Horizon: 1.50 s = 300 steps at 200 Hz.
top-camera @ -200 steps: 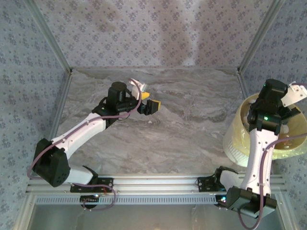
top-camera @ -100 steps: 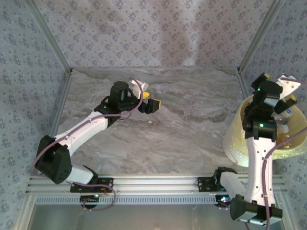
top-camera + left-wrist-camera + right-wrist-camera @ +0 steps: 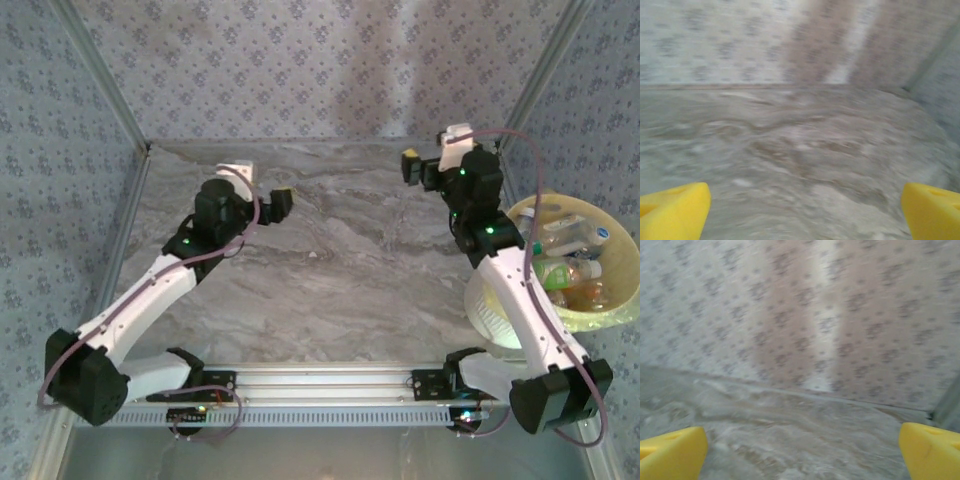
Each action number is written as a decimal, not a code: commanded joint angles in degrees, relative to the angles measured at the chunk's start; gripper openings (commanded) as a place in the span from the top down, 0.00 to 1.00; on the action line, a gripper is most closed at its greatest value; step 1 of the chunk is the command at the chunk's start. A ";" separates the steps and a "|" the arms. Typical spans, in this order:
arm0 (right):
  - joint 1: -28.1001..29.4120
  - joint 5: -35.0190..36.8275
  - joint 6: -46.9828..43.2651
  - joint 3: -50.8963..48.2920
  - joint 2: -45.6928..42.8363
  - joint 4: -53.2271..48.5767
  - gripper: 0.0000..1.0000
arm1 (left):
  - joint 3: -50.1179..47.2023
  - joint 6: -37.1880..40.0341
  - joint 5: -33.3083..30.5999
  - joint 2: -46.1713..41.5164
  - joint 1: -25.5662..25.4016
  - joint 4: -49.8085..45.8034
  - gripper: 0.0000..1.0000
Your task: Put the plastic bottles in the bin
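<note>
Several plastic bottles (image 3: 566,262) with white, green and orange labels lie piled inside the pale-yellow bin (image 3: 625,298) at the table's right edge. My right gripper (image 3: 411,165) hangs open and empty over the far right part of the table, just left of the bin. In the right wrist view its yellow fingertips (image 3: 672,452) frame bare marble and the back wall. Over the far left part of the table my left gripper (image 3: 278,203) is also open. Its yellow pads (image 3: 672,210) stand wide apart in the left wrist view, with nothing between them.
The grey marble table (image 3: 340,280) is fenced by metal posts and patterned cloth walls (image 3: 300,70). A metal rail (image 3: 320,385) carrying both arm bases runs along the near edge. The bin stands beside the right arm's forearm.
The right arm swung from above the bin leftward to the far right part of the table, its jaws opening wide. The left arm drew back to the left. The bottles in the bin are now uncovered.
</note>
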 commanded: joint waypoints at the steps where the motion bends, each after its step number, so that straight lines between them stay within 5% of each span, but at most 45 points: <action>1: 1.27 -6.92 -1.96 -2.98 1.90 2.86 0.00 | -1.75 -3.38 -13.97 -3.14 4.65 -7.23 0.02; 62: 0.30 -8.72 0.58 -11.89 10.38 3.01 0.00 | -14.41 -0.39 -27.16 -8.09 18.79 -3.74 0.02; 98: -3.91 -9.73 0.86 -15.37 14.12 4.27 0.00 | -21.36 1.99 -27.94 -5.27 23.31 4.86 0.02; 205: -15.79 -16.71 -1.46 -29.89 17.48 22.43 0.00 | -31.68 17.69 -9.29 14.05 25.32 43.50 0.02; 237: -17.00 -18.66 0.04 -33.97 18.62 31.57 0.00 | -35.26 17.28 -12.28 23.67 25.18 59.75 0.02; 250: -17.73 -19.33 -0.17 -34.79 18.61 34.07 0.00 | -31.01 15.39 -12.87 21.18 25.54 47.08 0.02; 260: -18.04 -19.31 0.40 -36.23 18.82 37.69 0.00 | -32.76 14.76 -13.70 22.89 26.49 53.88 0.02; 270: -18.41 -19.55 1.49 -37.70 19.48 41.31 0.00 | -31.34 13.98 -13.74 21.20 26.47 47.97 0.02; 300: -19.42 -20.45 1.82 -43.08 19.88 51.57 0.00 | -31.93 14.13 -14.22 21.83 26.54 50.55 0.02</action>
